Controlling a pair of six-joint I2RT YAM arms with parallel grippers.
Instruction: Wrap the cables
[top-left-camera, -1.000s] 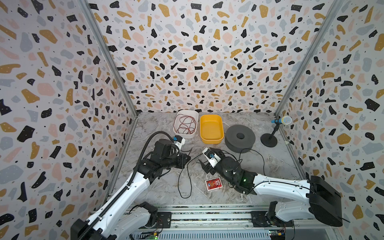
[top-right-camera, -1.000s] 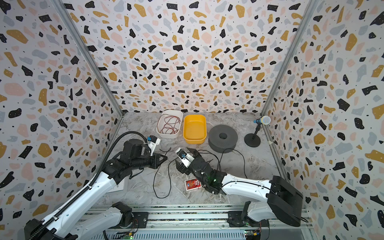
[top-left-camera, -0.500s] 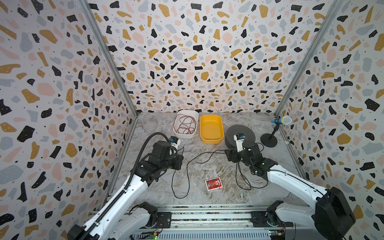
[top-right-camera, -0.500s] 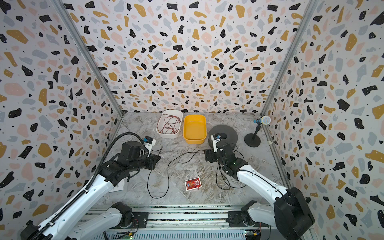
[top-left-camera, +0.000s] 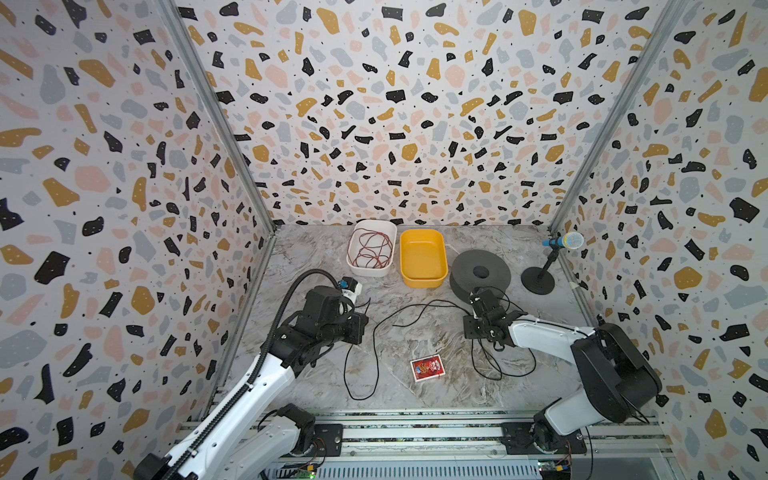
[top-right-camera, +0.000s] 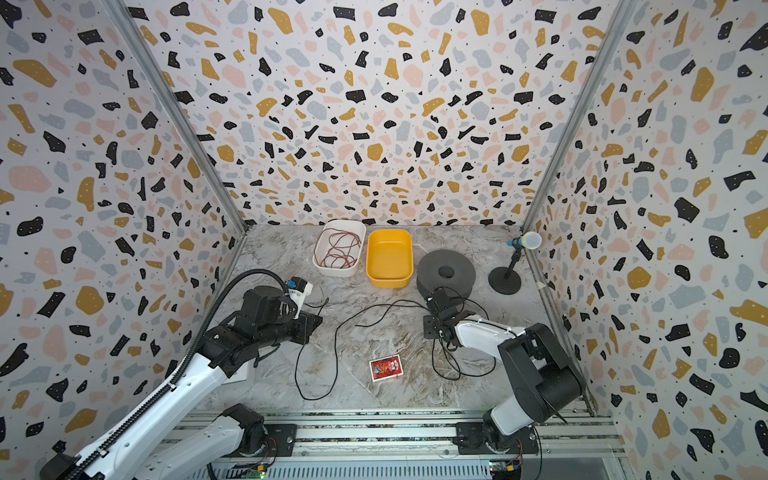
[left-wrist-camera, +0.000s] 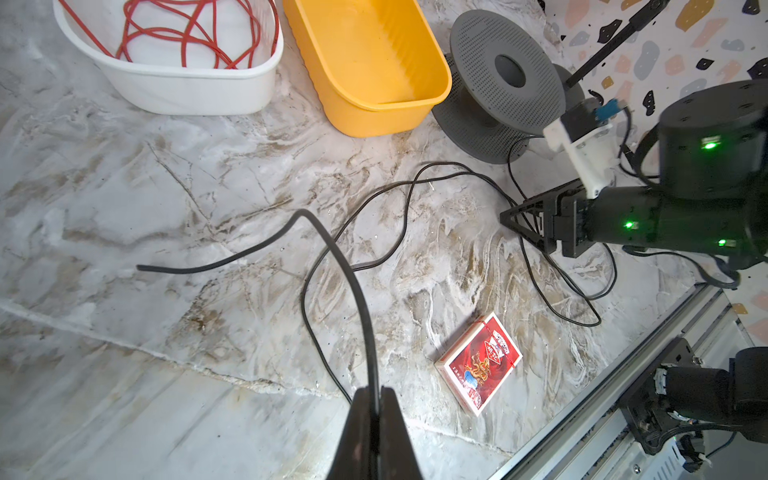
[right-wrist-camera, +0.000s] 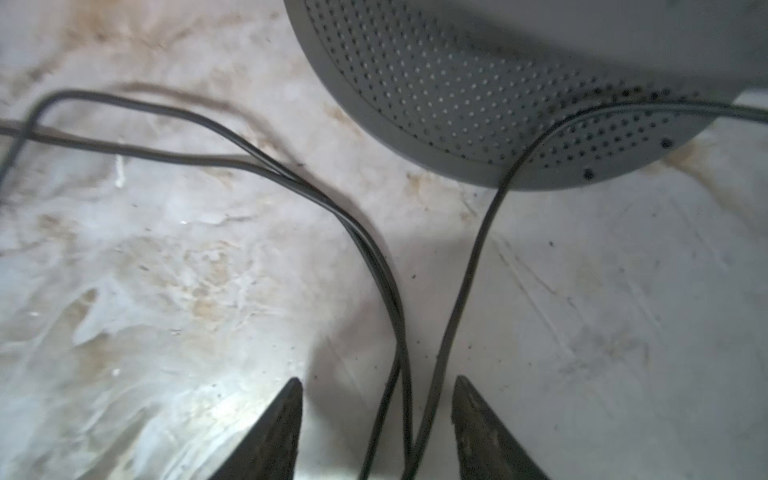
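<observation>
The long black cable (left-wrist-camera: 353, 286) lies loose on the marble floor (top-left-camera: 316, 257) in front of the grey spool (top-left-camera: 480, 274). It makes big loops that run from the foot of the spool off to the left. The left gripper (left-wrist-camera: 376, 395) is well to the left of the spool. Its jaws are squeezed tight on the cable, and a free end sticks out past them. The right gripper (right-wrist-camera: 376, 382) is low down, just in front of the spool. Its jaws stand partly apart. Three strands of the cable pass between them, but the jaws do not pinch any. One strand curves across the spool's bottom rim. A yellow tub (top-left-camera: 424, 280) sits just left of the spool. A white tub (top-left-camera: 370, 272) with red wire (top-left-camera: 372, 249) in it is next, further left. A red card box (top-left-camera: 427, 369) lies in front of the spool, further off than the right gripper. A small microphone (top-left-camera: 563, 240) stands to the right of the spool.
</observation>
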